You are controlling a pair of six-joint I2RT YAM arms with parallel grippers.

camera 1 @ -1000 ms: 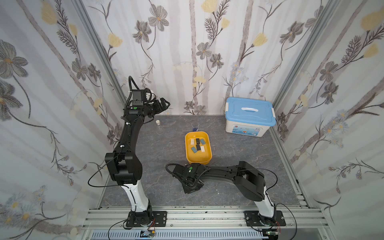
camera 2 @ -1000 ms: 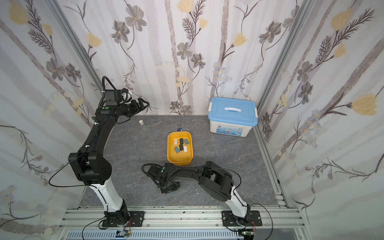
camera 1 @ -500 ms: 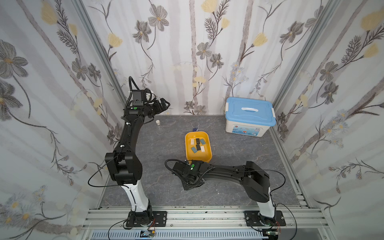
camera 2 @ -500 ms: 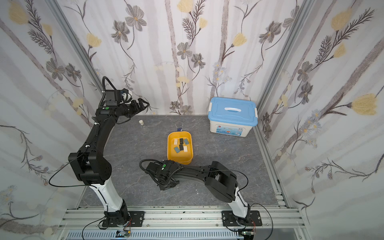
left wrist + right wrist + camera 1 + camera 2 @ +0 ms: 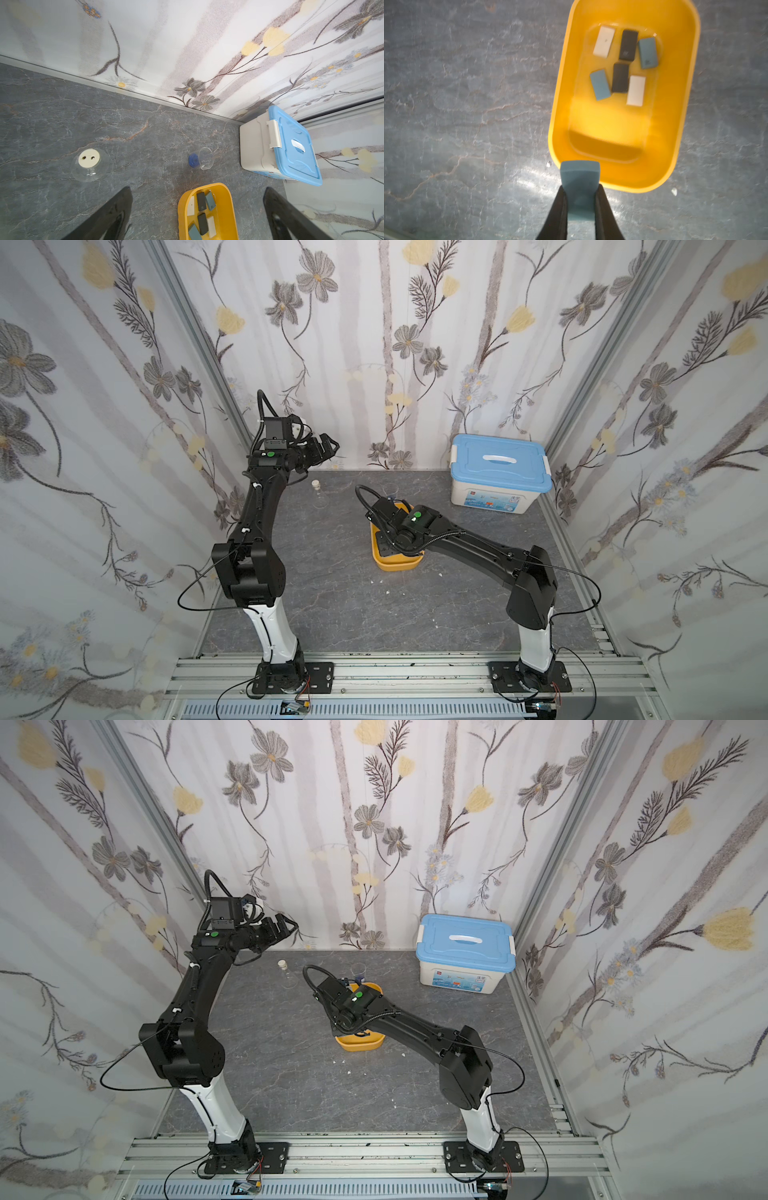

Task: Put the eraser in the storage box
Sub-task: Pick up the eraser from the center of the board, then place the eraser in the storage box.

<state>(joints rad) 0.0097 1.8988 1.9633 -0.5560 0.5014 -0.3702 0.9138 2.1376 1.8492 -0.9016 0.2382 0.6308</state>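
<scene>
Read the dial from a top view: the storage box is the centre and the back wall is twelve.

At six o'clock, over the near end of the storage box (image 5: 668, 124), your right end effector (image 5: 581, 193) is clenched on the eraser (image 5: 579, 172). It is a teal block pinched across its two narrow sides, with roughly half of it sticking out past the fingertips. The wrist view shows the free end just over the near rim. In both top views the arm hides the block.

Expect the eraser to be light, rubbery and grippy rather than slick, so a side pinch like this one should hold without much squeeze. It looks slightly yielding and not fragile, so a short drop should do it no harm. It may cling briefly to one pad on release.

Further in, six small blocks (image 5: 619, 80) lie on the box floor toward twelve o'clock. The six o'clock half of the floor is bare, which leaves a landing spot.

Beyond the box on the table (image 5: 332, 614), a clear beaker (image 5: 204, 159) stands at twelve and a stoppered flask (image 5: 89, 164) at ten. Only the flask is well apart from the box.

Farthest off, your left end effector (image 5: 328, 446) hangs at eleven with its fingers spread and nothing in them. The white box (image 5: 498, 477) with its blue lid sits at two.
</scene>
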